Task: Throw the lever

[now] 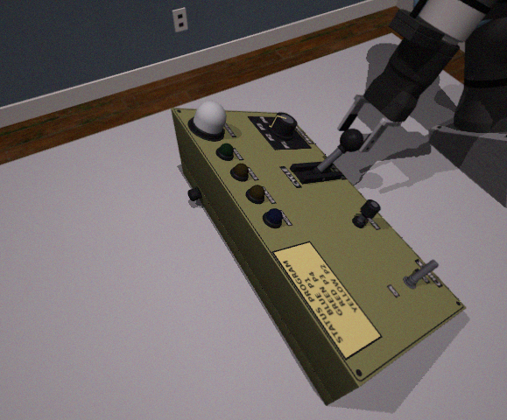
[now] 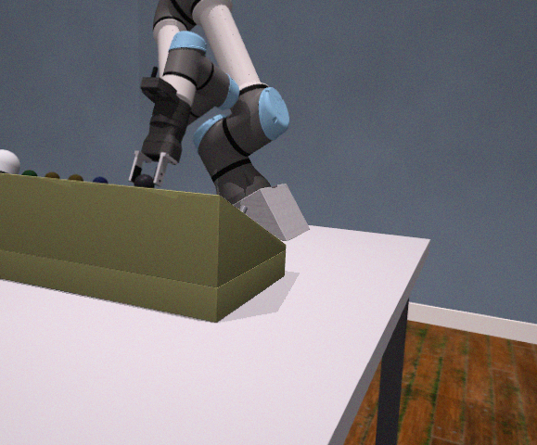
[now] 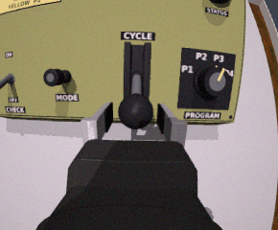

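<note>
- Grey tabletop (image 1: 86,271) is backed by a dark blue wall (image 1: 63,40).
- Olive console (image 1: 334,253) is set diagonally on it.
- Lever (image 1: 351,139) is tilted away from the CYCLE label.
- Gripper (image 1: 361,127) is spread wide around the lever's ball, nothing held.

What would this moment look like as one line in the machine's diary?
hand: open, empty, straddling black ball-topped lever | lever: at the end away from the CYCLE label | olive-green console: flat on table

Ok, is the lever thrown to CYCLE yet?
Not yet. The lever's ball knob leans to the slot end away from the CYCLE label, between the open gripper fingers.
</note>
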You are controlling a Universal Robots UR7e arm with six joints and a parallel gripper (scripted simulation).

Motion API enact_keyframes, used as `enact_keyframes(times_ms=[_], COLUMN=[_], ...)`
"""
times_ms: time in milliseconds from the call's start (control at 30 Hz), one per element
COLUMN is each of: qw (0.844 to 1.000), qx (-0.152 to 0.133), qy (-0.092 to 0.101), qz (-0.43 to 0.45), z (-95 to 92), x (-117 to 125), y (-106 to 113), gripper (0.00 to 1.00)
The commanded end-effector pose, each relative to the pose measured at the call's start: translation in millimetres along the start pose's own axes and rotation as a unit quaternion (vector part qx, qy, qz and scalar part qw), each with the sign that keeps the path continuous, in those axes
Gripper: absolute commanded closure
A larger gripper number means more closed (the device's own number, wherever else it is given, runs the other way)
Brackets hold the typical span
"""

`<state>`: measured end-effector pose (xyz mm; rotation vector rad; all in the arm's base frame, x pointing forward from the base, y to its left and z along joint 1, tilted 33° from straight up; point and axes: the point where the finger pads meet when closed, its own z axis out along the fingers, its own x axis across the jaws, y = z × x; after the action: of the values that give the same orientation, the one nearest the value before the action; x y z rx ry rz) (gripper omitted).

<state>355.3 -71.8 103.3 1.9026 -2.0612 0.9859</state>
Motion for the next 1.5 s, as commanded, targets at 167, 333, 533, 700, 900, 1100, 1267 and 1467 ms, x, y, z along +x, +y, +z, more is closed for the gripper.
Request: enact_keyframes(times_ms=[167,333,533,700,900,1100,1267,1467], qw=[1.000,1.000,1.000,1.000,1.000,1.000,1.000,1.000], qx=[0.001,0.001,0.001,0.001,0.001,0.001,0.001,0.001], qy=[0.000,0.000,0.000,0.000,0.000,0.000,0.000,0.000], qz=[0.000,0.000,0.000,0.000,0.000,0.000,0.000,0.000], z=[13.8,17.3,18.3,18.4,18.4,18.4,18.4,18.4], x=[0.6,0.6,0.6,0.6,0.6,0.6,0.6,0.6], y=[-0.4,-0.3,-0.3,-0.3,-0.3,-0.3,-0.3,-0.3], gripper=[0.00,0.00,0.00,0.00,0.00,0.00,0.00,0.00])
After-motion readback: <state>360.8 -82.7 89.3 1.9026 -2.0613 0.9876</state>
